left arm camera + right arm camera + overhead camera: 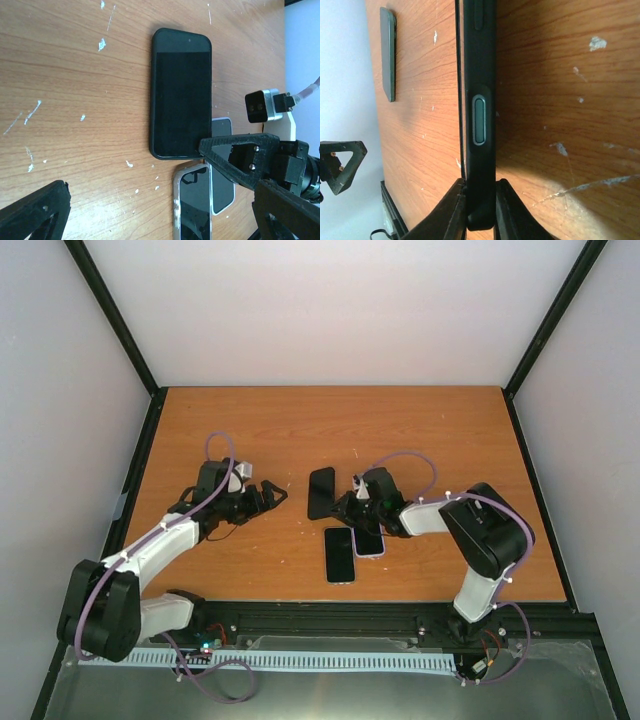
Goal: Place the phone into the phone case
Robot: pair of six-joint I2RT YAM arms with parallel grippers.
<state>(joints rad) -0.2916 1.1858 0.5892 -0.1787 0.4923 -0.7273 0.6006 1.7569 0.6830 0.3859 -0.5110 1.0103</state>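
The right tool [480, 202] is clamped on one end of the black phone case [181, 92], left tool [275, 494] spread apart; the silver-edged phone [340, 555] lies beside on the bench [250, 430], so holding the case level seems wise.

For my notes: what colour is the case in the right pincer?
Black case, best seen in the left wrist view.

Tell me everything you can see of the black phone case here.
The black phone case is matte and rubbery-looking, with rounded corners and a rim around a darker inner panel. Its side edge shows one long oval button and another further along. The right gripper is shut on one end, a finger on each face. It is near the middle of the wooden table, next to two phones.
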